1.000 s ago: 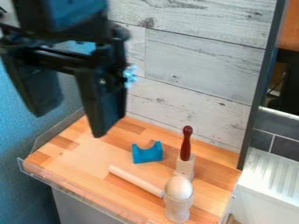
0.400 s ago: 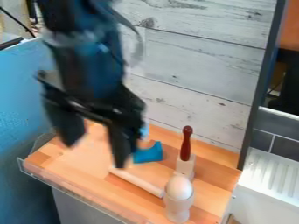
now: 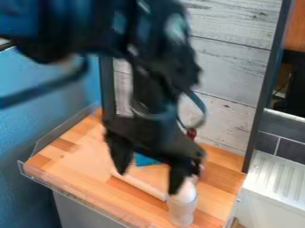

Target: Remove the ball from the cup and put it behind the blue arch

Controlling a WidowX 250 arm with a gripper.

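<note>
You see your gripper (image 3: 147, 181) blurred, and the arm (image 3: 59, 22) is cut off by the top and left edges. The gripper hides most of the blue arch (image 3: 146, 160) from you, all but the top of the dark red handle (image 3: 191, 133), and the upper left of the ball (image 3: 187, 191) in the cup (image 3: 182, 210).

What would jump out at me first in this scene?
Probably the black gripper, hanging open over the wooden board. Next, the blue arch, partly hidden behind it, and the pale ball sitting in its cup at the board's near right.
</note>
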